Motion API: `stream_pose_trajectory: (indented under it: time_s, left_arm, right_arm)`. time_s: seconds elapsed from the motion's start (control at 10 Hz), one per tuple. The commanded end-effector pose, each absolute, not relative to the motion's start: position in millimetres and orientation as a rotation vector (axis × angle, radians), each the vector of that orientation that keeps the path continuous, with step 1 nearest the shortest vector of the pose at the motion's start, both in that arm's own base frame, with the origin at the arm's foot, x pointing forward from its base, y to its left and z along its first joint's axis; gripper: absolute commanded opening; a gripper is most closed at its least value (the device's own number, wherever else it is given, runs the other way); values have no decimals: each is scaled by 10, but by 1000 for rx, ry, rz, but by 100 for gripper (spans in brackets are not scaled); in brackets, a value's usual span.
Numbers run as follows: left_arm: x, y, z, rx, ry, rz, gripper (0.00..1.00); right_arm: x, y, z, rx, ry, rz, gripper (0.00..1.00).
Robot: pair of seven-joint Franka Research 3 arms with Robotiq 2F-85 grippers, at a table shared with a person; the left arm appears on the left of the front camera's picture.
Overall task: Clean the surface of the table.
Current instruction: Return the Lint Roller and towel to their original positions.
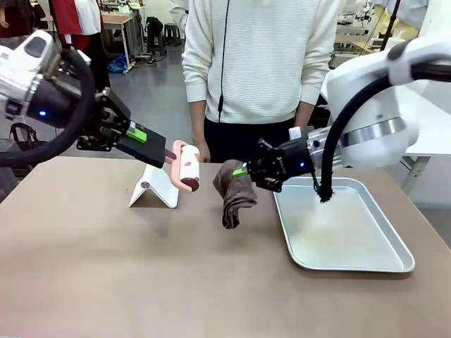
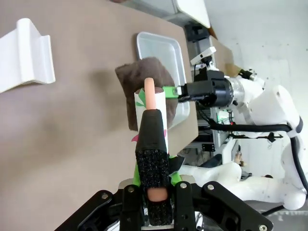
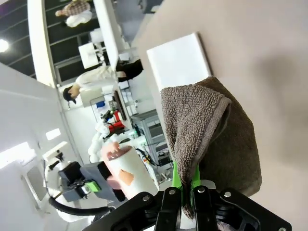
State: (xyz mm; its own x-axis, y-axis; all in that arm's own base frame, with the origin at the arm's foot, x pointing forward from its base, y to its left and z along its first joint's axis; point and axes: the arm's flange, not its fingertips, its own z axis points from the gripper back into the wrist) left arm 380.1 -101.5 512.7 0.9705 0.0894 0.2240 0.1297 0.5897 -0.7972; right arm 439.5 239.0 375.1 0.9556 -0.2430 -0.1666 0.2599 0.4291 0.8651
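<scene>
Both pairs of jaws are closed on something. The right gripper (image 1: 243,171) pinches the top edge of a brown terry cloth (image 1: 233,191) between its green pads, so the cloth hangs in loose folds with its lower end in the air, clear of the table (image 1: 106,267). Held that way, it looks ready to be dragged across the surface as a wipe. The left gripper (image 1: 166,154) is clamped on the salmon-pink handle of a lint roller (image 1: 188,167), whose white drum with small printed marks points down and toward the cloth, raised off the table. The two tools hang near each other above the middle of the table, perhaps so each arm can cover its own side.

The table, a wide matte tan-brown top, spreads from the near edge across the whole front view; its near half lies bare, and no dirt can be made out on it.

Farther back, to the left of the roller, a white folded stand (image 1: 155,188) sits on the table. To the right, a shallow silver metal tray (image 1: 352,246) lies flat, under the right arm.

At the far edge stands a person in a white ribbed sweater (image 1: 261,56), facing the robot, close behind the two tools.
</scene>
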Motion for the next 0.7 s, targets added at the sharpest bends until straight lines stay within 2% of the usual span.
stream_pose_trajectory:
  time_s: [0.0,0.3,0.4,0.5,0.6]
  left_arm:
    - [4148,-1039,5072,-908,-249,-12,22]
    - [4579,-1082,4907,-885,-229,56,22]
    - [4671,-1029,4867,-895,-180,60,22]
    - [4462,-1070,4840,-882,-237,26,22]
    - [4462,-1070,4840,-882,-237,26,22]
  right_arm:
    - [4543,2493,3669,1051,39,-341,7]
    - [4664,2385,3478,987,46,-382,7]
    - [4529,2429,3458,1050,59,-342,7]
    - [4529,2429,3458,1050,59,-342,7]
    - [4529,2429,3458,1050,59,-342,7]
